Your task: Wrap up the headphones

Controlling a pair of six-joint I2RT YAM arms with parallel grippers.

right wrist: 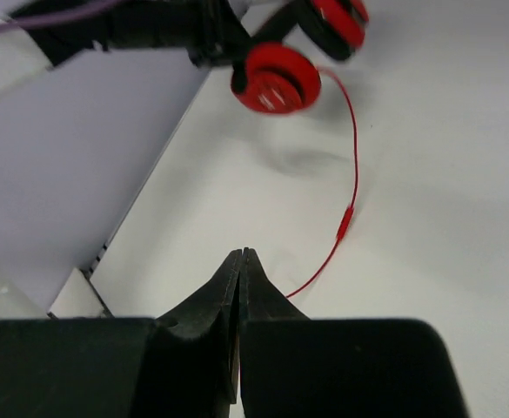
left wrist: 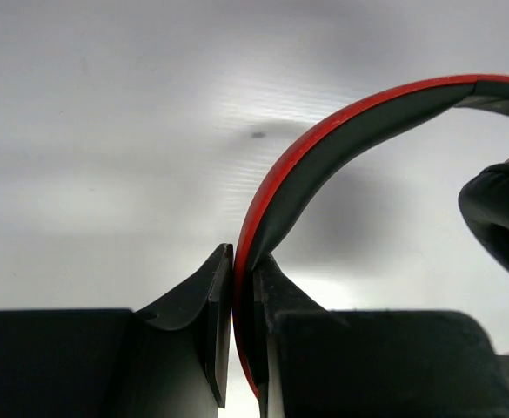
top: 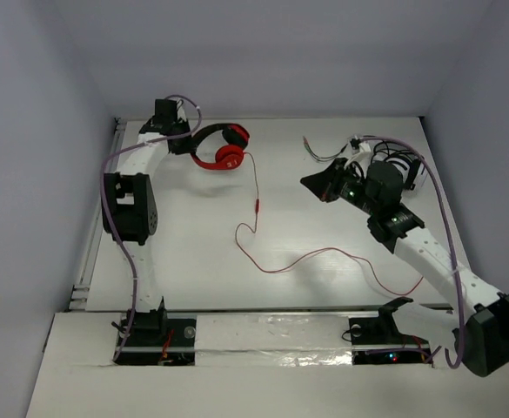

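Note:
The red headphones (top: 226, 150) are held up above the back left of the table, with round red ear cups (right wrist: 276, 78). My left gripper (top: 184, 142) is shut on the red-and-black headband (left wrist: 324, 139), which passes between its jaws (left wrist: 243, 287); a dark ear pad (left wrist: 498, 218) shows at the right. The thin red cable (top: 256, 205) runs from the cups toward the front and curls right across the table (top: 324, 254). My right gripper (top: 313, 183) is shut and empty, hovering right of the cable. In the right wrist view it (right wrist: 244, 257) points toward the cable (right wrist: 354, 165).
White-and-black headphones (top: 398, 165) with dark loose cable (top: 319, 150) lie at the back right, behind my right arm. Grey walls enclose the table on three sides. A metal rail (top: 87, 252) runs along the left edge.

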